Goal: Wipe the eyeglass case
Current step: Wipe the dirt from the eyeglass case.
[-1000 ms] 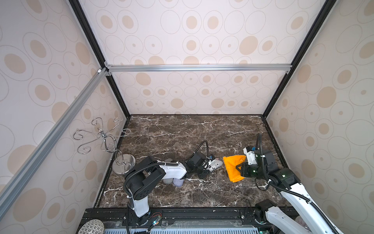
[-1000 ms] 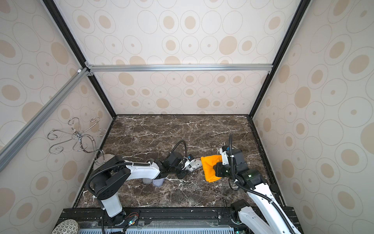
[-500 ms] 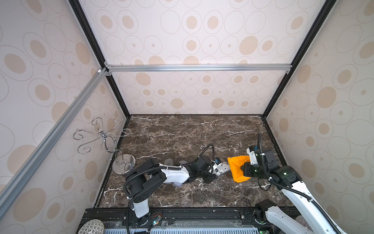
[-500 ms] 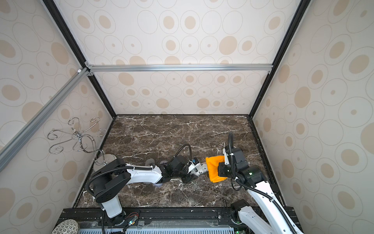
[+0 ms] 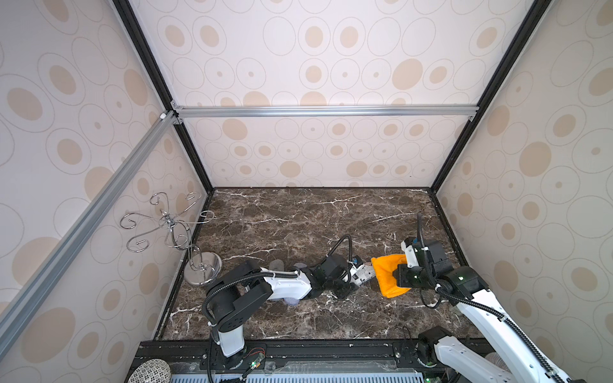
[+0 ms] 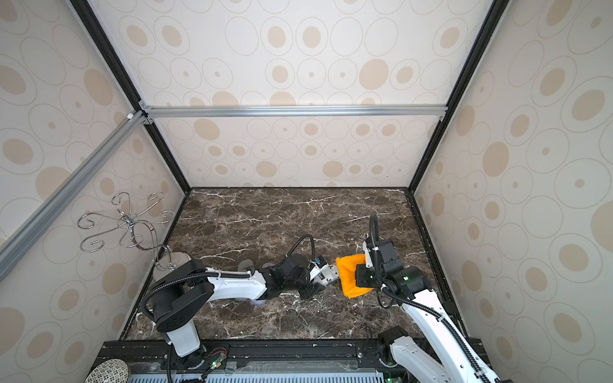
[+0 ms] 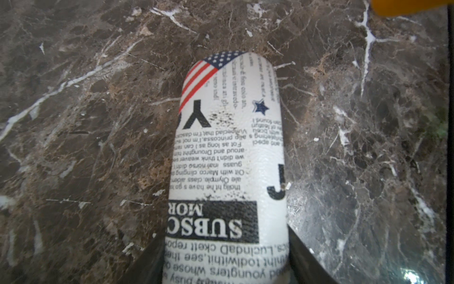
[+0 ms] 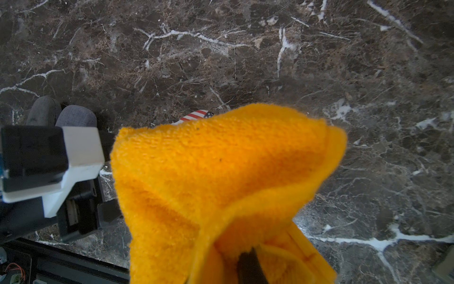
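Top views: the left gripper (image 5: 356, 278) reaches from the front-left of the table (image 5: 298, 215) toward its right half. Its jaws are closed narrowly on the eyeglass case (image 5: 364, 274), a white case with newsprint. The case sits right of centre, nearer the front edge than the back. Whether it rests on the marble or is held just above it cannot be told. The right gripper (image 5: 398, 277) comes in from the front-right corner, jaws clamped on a folded orange cloth (image 5: 386, 277). The cloth's edge lies just beside the case's free end; contact cannot be told. Both top views agree on case (image 6: 326, 275) and cloth (image 6: 348, 277). A chrome hook stand (image 5: 202, 272) is at the left edge, and two grey rounded items (image 5: 277, 265) lie behind the left arm.

Left wrist: the case (image 7: 228, 159) runs away from the camera, flag-printed end farthest, with a dark finger along each side at its near end. Bare marble shows between the flag end and a corner of the cloth (image 7: 412, 6).

Right wrist: the cloth (image 8: 221, 184) fills the middle and bunches round a dark finger (image 8: 248, 268). Only the case's flag end (image 8: 196, 115) shows past the cloth.
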Robot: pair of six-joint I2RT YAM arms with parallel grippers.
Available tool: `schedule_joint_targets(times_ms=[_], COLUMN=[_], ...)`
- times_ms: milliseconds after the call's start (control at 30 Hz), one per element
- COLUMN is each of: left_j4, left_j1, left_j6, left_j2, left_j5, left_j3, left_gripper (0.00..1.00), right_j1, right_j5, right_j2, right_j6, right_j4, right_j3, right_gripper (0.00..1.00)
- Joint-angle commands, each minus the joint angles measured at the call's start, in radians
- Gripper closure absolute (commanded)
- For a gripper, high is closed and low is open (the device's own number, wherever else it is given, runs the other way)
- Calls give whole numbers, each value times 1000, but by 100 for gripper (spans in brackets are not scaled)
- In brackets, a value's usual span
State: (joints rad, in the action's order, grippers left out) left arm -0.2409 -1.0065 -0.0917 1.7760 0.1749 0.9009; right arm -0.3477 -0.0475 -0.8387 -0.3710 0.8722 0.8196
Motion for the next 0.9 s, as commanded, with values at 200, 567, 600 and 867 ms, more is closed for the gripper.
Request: schedule_joint_targets(times_ms=[200,567,600,867], left_j4=[6,45,45,71], left_j1=[-3,-11,-11,-24], left_j6=[-58,-74,-72,-49], left_j2=[-70,-41,-41,-33], left_j5=[-79,-116,-115,-131], left_j3=[11,68,70,82], left_gripper=[47,47,47,47], right_j1=[-8,-8,-8,-8], right_j5=[0,3,1,-17], right_j2=[38,65,67,41], right_j6=[33,48,46,48], right_j4=[44,36,36,7], right_j3=[58,44,42,42], right_gripper=[100,100,100,100])
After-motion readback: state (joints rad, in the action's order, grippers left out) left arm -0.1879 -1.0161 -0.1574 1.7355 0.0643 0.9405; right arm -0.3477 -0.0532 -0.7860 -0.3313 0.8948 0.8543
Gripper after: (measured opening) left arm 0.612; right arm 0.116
